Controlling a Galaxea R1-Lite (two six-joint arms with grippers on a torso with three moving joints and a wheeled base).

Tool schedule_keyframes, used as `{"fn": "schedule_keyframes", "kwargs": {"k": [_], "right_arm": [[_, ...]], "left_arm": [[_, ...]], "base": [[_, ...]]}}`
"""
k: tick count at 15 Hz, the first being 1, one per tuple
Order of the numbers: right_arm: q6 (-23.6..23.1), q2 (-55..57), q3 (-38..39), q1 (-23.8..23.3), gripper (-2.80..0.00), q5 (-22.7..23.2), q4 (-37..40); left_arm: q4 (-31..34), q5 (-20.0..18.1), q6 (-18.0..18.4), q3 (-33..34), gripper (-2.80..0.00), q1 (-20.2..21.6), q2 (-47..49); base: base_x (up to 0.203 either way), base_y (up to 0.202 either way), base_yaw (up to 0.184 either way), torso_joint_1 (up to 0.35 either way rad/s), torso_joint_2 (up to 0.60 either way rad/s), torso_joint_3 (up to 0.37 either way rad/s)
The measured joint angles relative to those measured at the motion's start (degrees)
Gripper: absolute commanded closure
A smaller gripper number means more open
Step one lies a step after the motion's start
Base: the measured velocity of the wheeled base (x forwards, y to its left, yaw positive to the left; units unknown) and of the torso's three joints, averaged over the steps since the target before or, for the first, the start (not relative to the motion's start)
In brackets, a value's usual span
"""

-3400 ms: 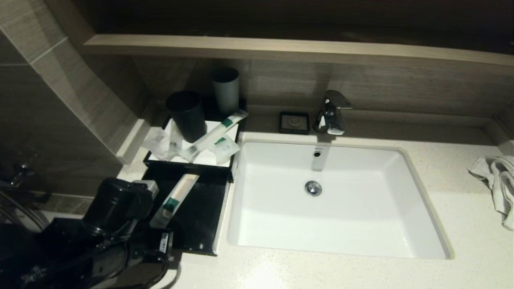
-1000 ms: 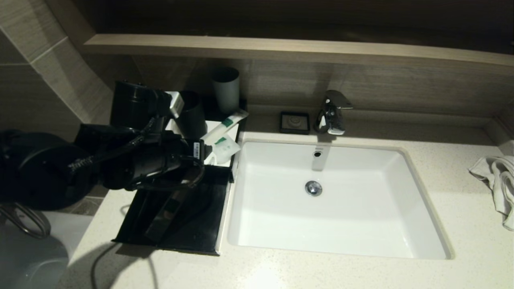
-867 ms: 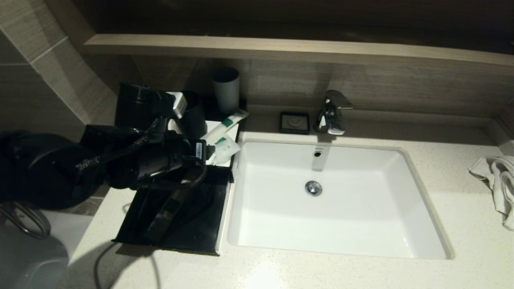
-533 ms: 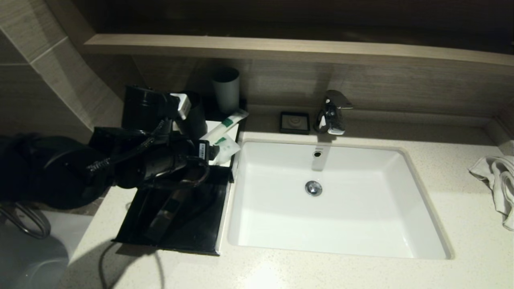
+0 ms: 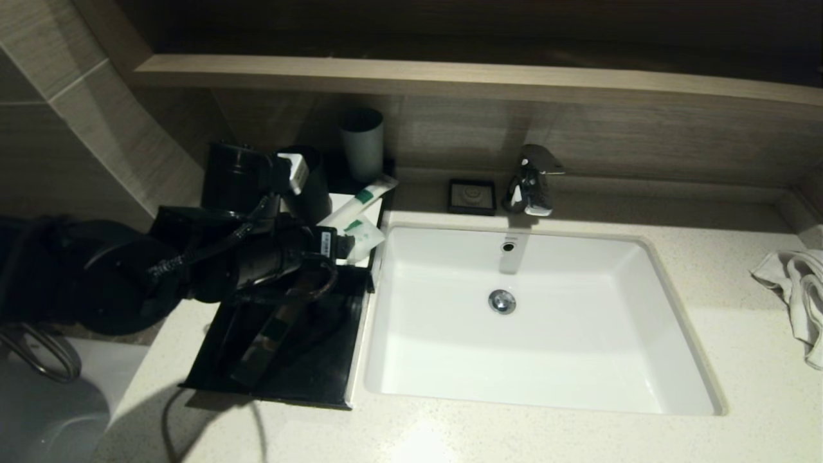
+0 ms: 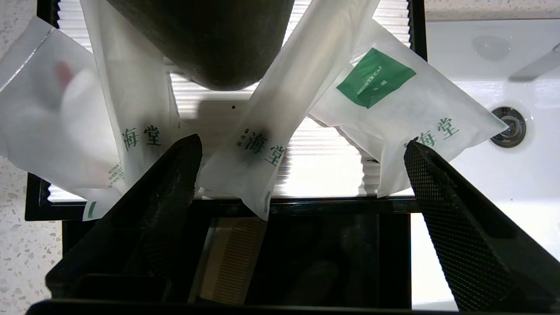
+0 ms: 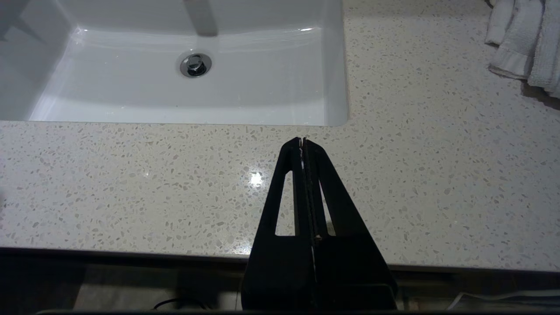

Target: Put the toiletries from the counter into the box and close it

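Observation:
Several white toiletry packets lie in a black-rimmed box with a white ribbed floor (image 6: 306,175). These include a shower cap packet with a green label (image 6: 393,109), which also shows in the head view (image 5: 360,235), and two long packets (image 6: 280,109) (image 6: 131,96). A black cup (image 6: 210,39) stands on them. My left gripper (image 6: 302,148) is open and empty, hovering over the box's near rim with the long packet between its fingertips. A comb packet (image 6: 232,258) lies on the black glossy panel (image 5: 321,360) in front. My right gripper (image 7: 302,142) is shut and parked over the counter's front edge.
A white sink (image 5: 546,386) sits right of the box, with a chrome faucet (image 5: 530,180) and a black soap dish (image 5: 472,195) behind it. A grey cup (image 5: 362,145) stands behind the box. A white towel (image 5: 797,289) lies at the far right. A wall is on the left.
My left arm has risen from the counter's front corner and swung over the box. In the last second it crept a little right, towards the packets. The packets have not moved.

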Motion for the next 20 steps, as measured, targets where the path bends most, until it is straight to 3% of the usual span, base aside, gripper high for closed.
{"fn": "schedule_keyframes", "kwargs": {"k": [9,10,20], "right_arm": [[0.0,0.0,0.0,0.0,0.0,0.0,0.0],[0.0,0.0,0.0,0.0,0.0,-0.02,0.0],[0.0,0.0,0.0,0.0,0.0,0.0,0.0]], "left_arm": [[-0.03,0.0,-0.24,0.11,-2.8,0.0,0.96],[-0.03,0.01,-0.24,0.09,0.0,0.0,0.99],[-0.04,0.26,-0.57,0.68,0.0,-0.09,0.73]], "base": [[0.0,0.0,0.0,0.0,0.0,0.0],[0.0,0.0,0.0,0.0,0.0,0.0],[0.0,0.0,0.0,0.0,0.0,0.0]]}}
